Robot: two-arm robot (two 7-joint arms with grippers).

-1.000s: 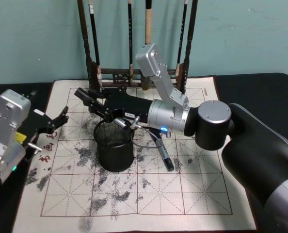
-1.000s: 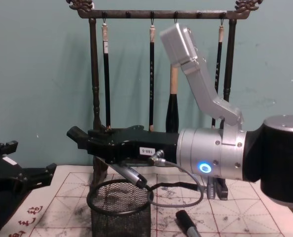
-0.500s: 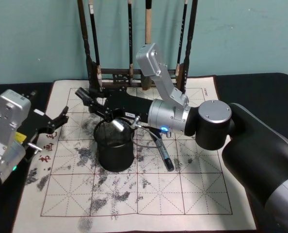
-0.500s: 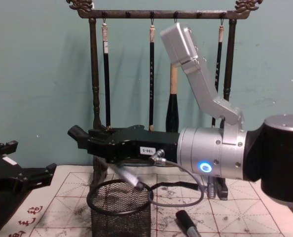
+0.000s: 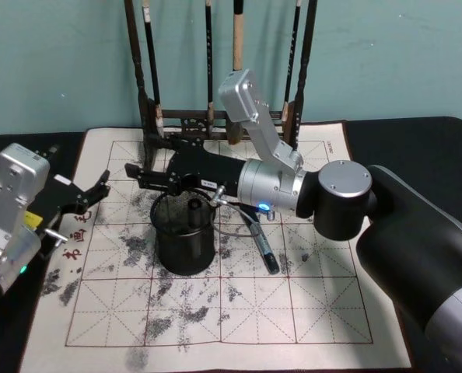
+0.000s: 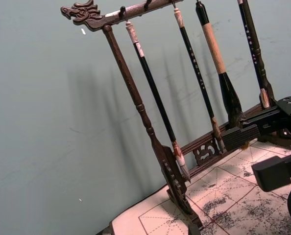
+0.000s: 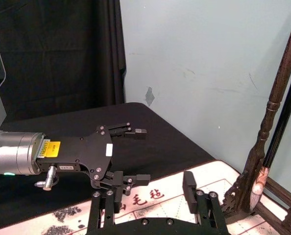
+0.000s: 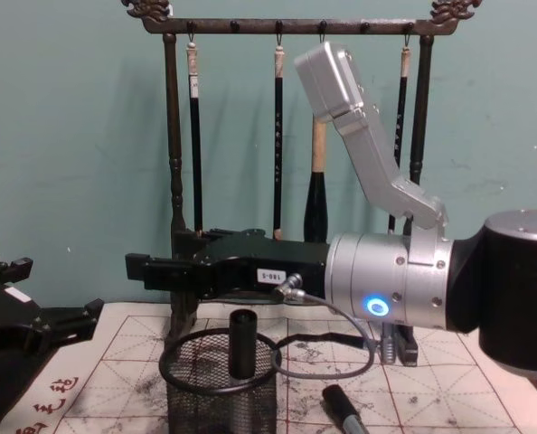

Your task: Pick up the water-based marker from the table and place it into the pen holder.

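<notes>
The pen holder (image 5: 184, 241), a black mesh cup, stands on the white mat of the table (image 5: 309, 311). A dark water-based marker (image 5: 194, 208) stands nearly upright inside it, its top poking above the rim (image 8: 241, 342). My right gripper (image 5: 141, 177) hovers just above and behind the holder's rim, open, with nothing between its fingers (image 7: 189, 188). Right of the holder, another dark marker (image 5: 264, 249) lies flat on the mat. My left gripper (image 5: 99, 193) sits open at the mat's left edge, and the right wrist view shows it from the side.
A tall dark wooden brush rack (image 5: 215, 116) with several hanging brushes stands at the mat's back edge, close behind my right arm. A thin cable (image 8: 327, 357) loops down from the right wrist beside the holder. The front of the mat is bare.
The marker was held tilted over the holder in my right gripper. The gripper has opened and the marker has dropped in, now standing upright. The left arm has not moved.
</notes>
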